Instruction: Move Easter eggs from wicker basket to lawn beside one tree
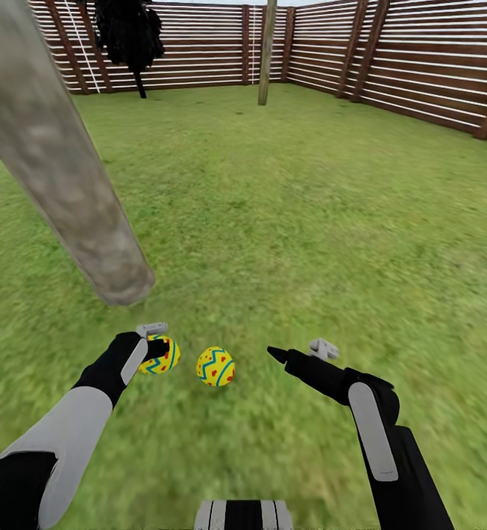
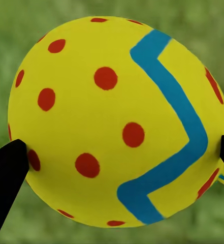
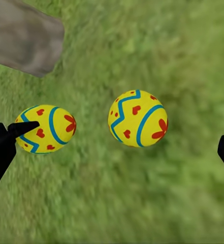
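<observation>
Now the left hand (image 1: 157,346) is clamped on one egg (image 1: 162,355); another egg (image 1: 215,366) lies just beside.

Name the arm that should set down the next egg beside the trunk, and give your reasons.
Left. The left gripper is shut on an egg just in front of the tree trunk. The right gripper is open and holds nothing; another egg lies on the lawn.

Left arm reaches forward, low over lawn (image 1: 288,221); left gripper (image 1: 157,348) closed on egg (image 1: 161,356), fingertips (image 2: 7,170) pressed against its opposite sides. Right arm extended forward, low, wrist angled inward; right gripper (image 1: 276,354) empty, fingers (image 3: 2,145) spread wide apart.
</observation>
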Motion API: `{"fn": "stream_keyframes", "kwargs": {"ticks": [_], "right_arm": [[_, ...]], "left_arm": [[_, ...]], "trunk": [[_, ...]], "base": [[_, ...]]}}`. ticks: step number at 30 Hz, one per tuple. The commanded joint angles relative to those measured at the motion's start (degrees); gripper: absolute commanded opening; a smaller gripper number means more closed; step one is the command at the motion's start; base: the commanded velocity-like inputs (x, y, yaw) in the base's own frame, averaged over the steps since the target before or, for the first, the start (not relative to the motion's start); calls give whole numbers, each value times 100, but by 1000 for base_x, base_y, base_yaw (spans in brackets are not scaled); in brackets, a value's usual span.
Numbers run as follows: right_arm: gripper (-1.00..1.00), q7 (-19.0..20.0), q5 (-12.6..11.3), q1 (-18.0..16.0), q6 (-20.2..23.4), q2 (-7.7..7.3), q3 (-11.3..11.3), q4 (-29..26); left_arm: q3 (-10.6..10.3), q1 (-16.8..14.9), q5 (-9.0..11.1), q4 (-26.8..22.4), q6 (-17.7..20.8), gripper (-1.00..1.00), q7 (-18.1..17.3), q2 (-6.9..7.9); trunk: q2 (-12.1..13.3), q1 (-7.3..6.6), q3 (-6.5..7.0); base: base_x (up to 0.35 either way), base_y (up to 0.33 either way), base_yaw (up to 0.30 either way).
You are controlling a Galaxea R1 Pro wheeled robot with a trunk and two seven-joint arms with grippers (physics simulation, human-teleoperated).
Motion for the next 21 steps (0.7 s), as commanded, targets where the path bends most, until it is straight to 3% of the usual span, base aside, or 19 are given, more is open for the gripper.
{"fn": "stream_keyframes", "kwargs": {"ticks": [1, 21], "right_arm": [[100, -4, -19, -3, 32, 6, -11, -4], [100, -2, -19, -3, 32, 6, -8, -4]], "left_arm": [[-16, -1, 56, -13, 21, -100, 48, 2], [-44, -1, 54, -24, 18, -100, 46, 2]], "trunk": [[-3, 1, -27], [-30, 53, -470]], "base": [[0, 0, 0], [0, 0, 0]]}}
